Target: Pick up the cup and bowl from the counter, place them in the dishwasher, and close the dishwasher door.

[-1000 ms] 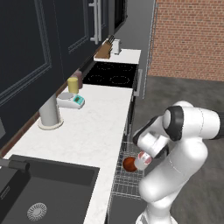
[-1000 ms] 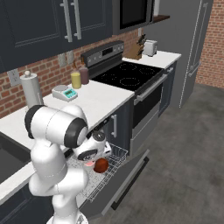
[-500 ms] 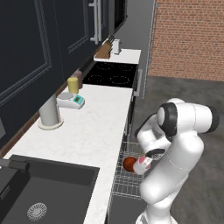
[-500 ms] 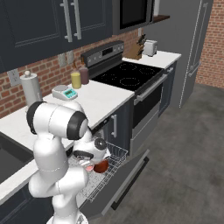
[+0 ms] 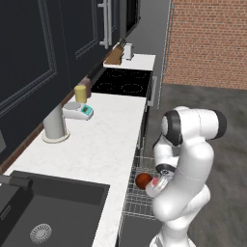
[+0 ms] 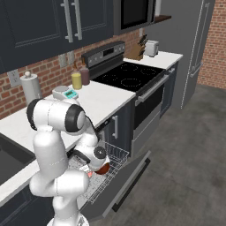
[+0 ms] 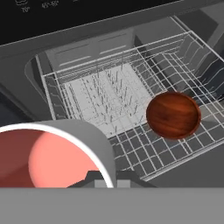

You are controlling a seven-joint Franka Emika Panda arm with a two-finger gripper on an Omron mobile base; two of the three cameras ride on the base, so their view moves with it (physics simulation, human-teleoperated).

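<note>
My gripper (image 7: 105, 177) is shut on the cup (image 7: 52, 157), a pale grey-white cylinder whose salmon-red inside faces the hand camera; the cup hides most of the fingers. It hangs just above the near corner of the dishwasher's pulled-out wire rack (image 7: 109, 94). The reddish-brown bowl (image 7: 173, 114) lies in the rack, to the right of the cup. From the left base the cup (image 5: 152, 185) sits beside the bowl (image 5: 142, 180), with the gripper (image 5: 157, 182) low at the arm's end. The dishwasher door (image 6: 128, 181) is folded down, open, under the rack (image 6: 112, 154). The white counter (image 5: 101, 140) runs alongside.
On the counter stand a tall grey cylinder on a round base (image 5: 54, 123), a small scale (image 5: 79, 110) and a yellow cylinder (image 5: 80, 94). The black sink (image 5: 43, 212) is at the near end, the stove (image 5: 123, 82) beyond. My own arm crowds the rack's right side.
The arm's upper links have swung and the hand with the cup has sunk a little over the rack. The bowl has stayed where it lies.
</note>
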